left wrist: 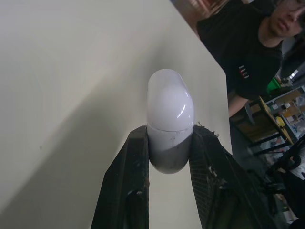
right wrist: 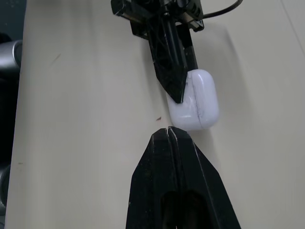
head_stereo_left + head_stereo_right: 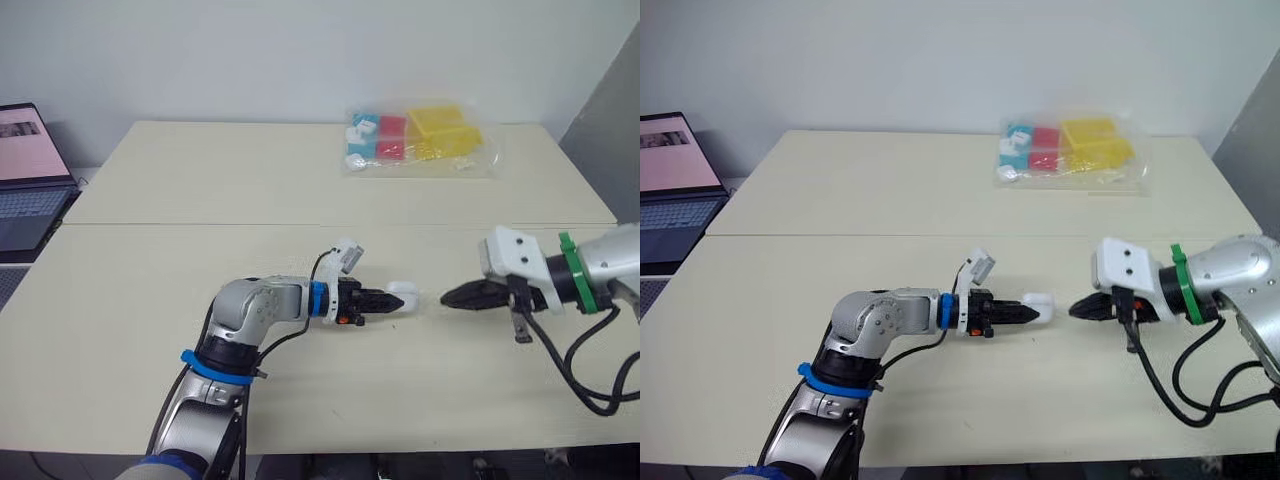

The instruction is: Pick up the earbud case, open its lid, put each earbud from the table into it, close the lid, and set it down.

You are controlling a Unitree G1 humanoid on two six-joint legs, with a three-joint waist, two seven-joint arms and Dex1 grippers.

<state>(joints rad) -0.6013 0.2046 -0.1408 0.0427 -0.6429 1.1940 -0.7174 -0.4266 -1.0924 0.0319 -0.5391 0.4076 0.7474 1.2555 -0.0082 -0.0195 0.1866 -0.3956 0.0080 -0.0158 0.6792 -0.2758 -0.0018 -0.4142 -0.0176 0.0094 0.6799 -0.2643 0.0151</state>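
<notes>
The white earbud case is held above the middle of the table with its lid closed. My left gripper is shut on its lower half; the left wrist view shows the case squeezed between the two black fingers. My right gripper is shut with nothing in it, its tips a short way to the right of the case and pointing at it. From the right wrist, the case sits just beyond the closed fingertips, apart from them. No loose earbuds can be seen on the table.
A clear bag of red, yellow and blue boxes lies at the back of the table. An open laptop stands off the table's left side. A person in a black shirt stands beyond the table edge in the left wrist view.
</notes>
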